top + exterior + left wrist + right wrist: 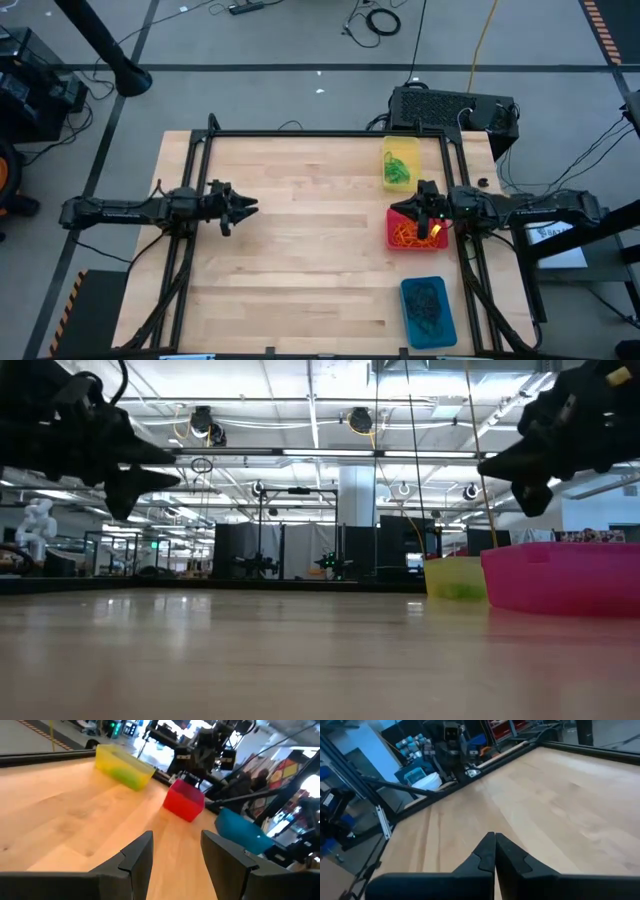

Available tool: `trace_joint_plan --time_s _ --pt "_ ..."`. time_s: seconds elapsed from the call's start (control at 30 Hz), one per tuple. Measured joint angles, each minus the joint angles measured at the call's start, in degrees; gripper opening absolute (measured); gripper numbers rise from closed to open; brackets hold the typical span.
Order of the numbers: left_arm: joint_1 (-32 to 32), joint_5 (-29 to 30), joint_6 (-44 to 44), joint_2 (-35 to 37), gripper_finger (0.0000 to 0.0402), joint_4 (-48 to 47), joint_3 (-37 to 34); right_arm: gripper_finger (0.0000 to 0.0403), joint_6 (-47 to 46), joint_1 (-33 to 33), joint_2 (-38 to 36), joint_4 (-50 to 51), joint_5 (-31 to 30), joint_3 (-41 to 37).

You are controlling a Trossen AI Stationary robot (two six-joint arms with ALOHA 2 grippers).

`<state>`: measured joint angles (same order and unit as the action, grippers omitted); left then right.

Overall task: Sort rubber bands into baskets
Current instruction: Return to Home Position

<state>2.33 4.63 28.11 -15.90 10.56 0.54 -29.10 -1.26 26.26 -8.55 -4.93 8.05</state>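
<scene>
Only the top-down view shows me inside the trays. There are orange rubber bands heaped in the red basket, green bands in the yellow basket, and dark bands in the blue basket. The table-level view gives just the translucent side walls of red and yellow, with a green smear showing through the yellow. Blue isn't in that view.

The baskets are shallow glossy plastic with rounded corners. The table is pale wood planks inside a black frame.

Right gripper: fingers pressed together with nothing between them. It hangs over the red basket, and the low view shows it clear of the rim. Yellow is just to one side of it, blue to the other.

Left gripper: fingers spread, holding nothing, above bare wood. All three baskets are well ahead of it.
</scene>
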Motion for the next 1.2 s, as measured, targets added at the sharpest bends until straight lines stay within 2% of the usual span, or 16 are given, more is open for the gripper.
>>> trace_joint_plan --time_s 0.17,0.3,0.43,0.63,0.77,1.2 --pt "0.6 -1.15 2.55 7.24 0.0173 -6.82 0.0 0.0 3.62 -0.04 -8.02 8.01 0.21 0.0" --pt "1.11 4.19 4.63 9.79 0.0173 -8.48 0.07 0.0 7.33 -0.04 -13.22 10.34 1.23 -1.23" --pt "1.42 11.88 5.05 8.07 0.0173 -8.02 0.09 0.0 9.07 -0.04 -16.18 11.12 3.63 -5.05" --pt "1.44 11.7 -11.21 5.92 0.0173 -8.02 0.11 0.0 9.14 -0.28 -13.4 10.54 2.01 -6.03" --pt "1.44 11.44 -17.38 5.79 0.0173 -7.95 0.11 0.0 8.89 -0.28 -12.93 10.41 1.96 -6.03" --pt "1.44 11.07 -19.61 5.79 0.0173 -7.97 0.09 0.0 8.84 -0.28 -12.86 10.4 1.99 -6.01"
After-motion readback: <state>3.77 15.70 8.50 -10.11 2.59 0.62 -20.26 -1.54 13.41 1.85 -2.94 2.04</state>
